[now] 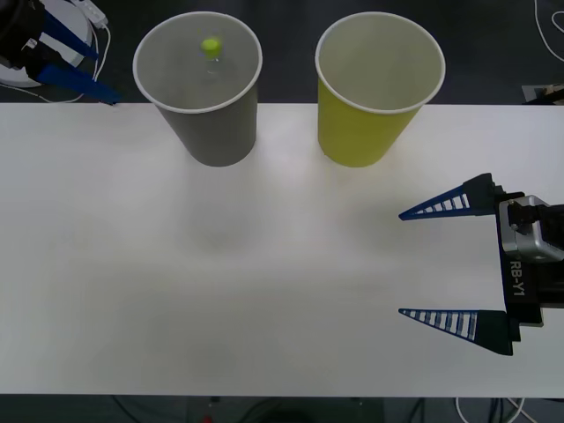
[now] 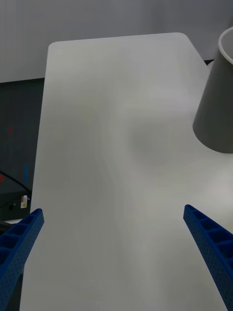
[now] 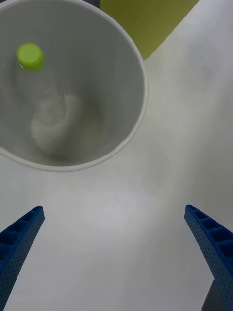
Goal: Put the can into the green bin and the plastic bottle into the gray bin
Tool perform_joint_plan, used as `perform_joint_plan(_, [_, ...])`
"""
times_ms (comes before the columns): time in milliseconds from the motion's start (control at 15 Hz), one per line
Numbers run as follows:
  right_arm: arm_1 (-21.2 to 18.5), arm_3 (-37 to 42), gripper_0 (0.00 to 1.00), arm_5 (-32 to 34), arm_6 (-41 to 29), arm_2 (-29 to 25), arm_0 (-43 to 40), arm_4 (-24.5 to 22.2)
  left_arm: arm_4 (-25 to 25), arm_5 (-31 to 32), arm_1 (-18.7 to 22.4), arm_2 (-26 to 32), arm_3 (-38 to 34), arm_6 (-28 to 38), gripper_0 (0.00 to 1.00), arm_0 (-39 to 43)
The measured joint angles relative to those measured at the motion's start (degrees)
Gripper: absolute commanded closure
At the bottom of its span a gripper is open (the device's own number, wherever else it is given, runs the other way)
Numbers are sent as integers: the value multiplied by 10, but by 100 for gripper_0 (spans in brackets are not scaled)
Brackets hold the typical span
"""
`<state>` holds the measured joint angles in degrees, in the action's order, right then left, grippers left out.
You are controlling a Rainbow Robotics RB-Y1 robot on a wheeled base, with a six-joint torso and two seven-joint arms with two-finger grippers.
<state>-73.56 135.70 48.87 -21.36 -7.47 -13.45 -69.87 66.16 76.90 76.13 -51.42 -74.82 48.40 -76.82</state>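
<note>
The gray bin point(image 1: 211, 132) stands upright at the table's back left, and the plastic bottle point(image 1: 211, 48) stands inside it with its lime-green cap up. From the left wrist, the bottle point(image 3: 46, 102) rests against the wall of the gray bin point(image 3: 116, 73), with the green bin point(image 3: 145, 19) just beyond. The green bin point(image 1: 357, 132) stands upright to the gray bin's right. My left gripper point(image 1: 106, 75) hangs open off the table's back left corner. At the right edge, my right gripper point(image 1: 401, 263) is open over bare table. The can is out of view.
The white table point(image 1: 264, 291) runs from the front edge to the two cups at the back. A white device with a cable point(image 1: 84, 18) lies behind the left gripper. From the right wrist, the gray bin point(image 2: 218, 107) stands ahead beside the open right gripper point(image 2: 111, 214).
</note>
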Motion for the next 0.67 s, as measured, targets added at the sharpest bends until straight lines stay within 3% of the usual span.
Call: perform_joint_plan(667, [0, 0, 0, 0, 0, 0, 0, 0, -55, -112, 60, 0, -103, -17, 0, 78])
